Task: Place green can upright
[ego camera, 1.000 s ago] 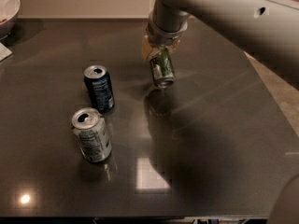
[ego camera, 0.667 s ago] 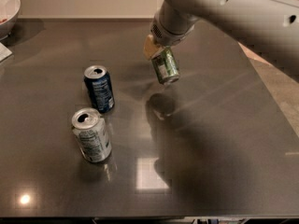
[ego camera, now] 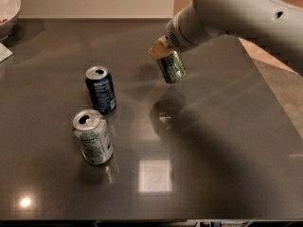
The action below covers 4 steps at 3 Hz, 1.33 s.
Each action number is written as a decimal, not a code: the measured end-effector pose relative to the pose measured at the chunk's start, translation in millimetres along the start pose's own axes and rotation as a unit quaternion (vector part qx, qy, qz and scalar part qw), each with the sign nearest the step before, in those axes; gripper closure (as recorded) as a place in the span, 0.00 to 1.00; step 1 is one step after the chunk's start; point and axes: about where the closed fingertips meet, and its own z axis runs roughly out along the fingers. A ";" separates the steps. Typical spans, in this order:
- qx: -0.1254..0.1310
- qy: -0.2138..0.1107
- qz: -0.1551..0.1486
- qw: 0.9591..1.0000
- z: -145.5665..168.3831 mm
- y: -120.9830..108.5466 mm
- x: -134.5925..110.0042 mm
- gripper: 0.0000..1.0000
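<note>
The green can (ego camera: 171,66), with a green and white label, hangs tilted in the air above the dark table (ego camera: 222,141), its lower end pointing down and to the right. My gripper (ego camera: 162,51) is shut on the can's upper end, at the end of the white arm that comes in from the upper right. The can's dark reflection lies on the table below it.
A dark blue can (ego camera: 100,90) stands upright left of centre. A silver-white can (ego camera: 93,137) stands upright in front of it. A white bowl (ego camera: 7,8) sits at the far left corner, with a white sheet edge (ego camera: 4,52) below it.
My gripper has carried the green can, already in the air, a little higher, with the arm now reaching in from further right.
</note>
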 end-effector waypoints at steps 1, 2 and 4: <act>-0.016 -0.062 -0.006 0.998 -13.7 6.3 4.8 1.00; -0.029 -0.119 0.001 0.992 -27.6 16.3 12.5 1.00; -0.024 -0.187 -0.050 0.981 -49.2 37.4 36.1 1.00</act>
